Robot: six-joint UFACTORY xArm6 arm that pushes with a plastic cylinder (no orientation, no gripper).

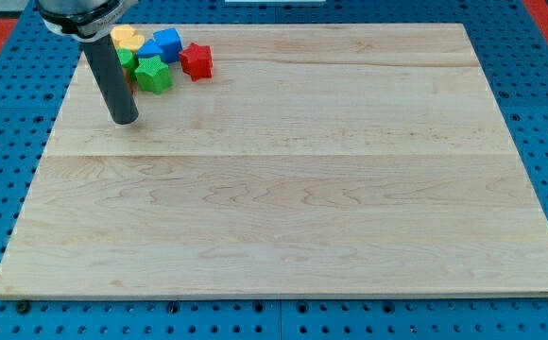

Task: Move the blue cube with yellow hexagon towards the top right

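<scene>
A blue cube (167, 42) sits near the view's top left of the wooden board (293, 189). A yellow hexagon (126, 40) lies just left of it, with another blue piece (147, 52) between and slightly below them. A green star (152, 74) and a red star (196, 60) lie below and right of them. A green piece (126, 59) shows beside the rod. My tip (124, 120) rests on the board below and left of the cluster, apart from the blocks. The rod (109, 76) hides part of the cluster's left side.
The board lies on a blue pegboard table (539, 57). The arm's head (77, 14) sits at the view's top left above the blocks.
</scene>
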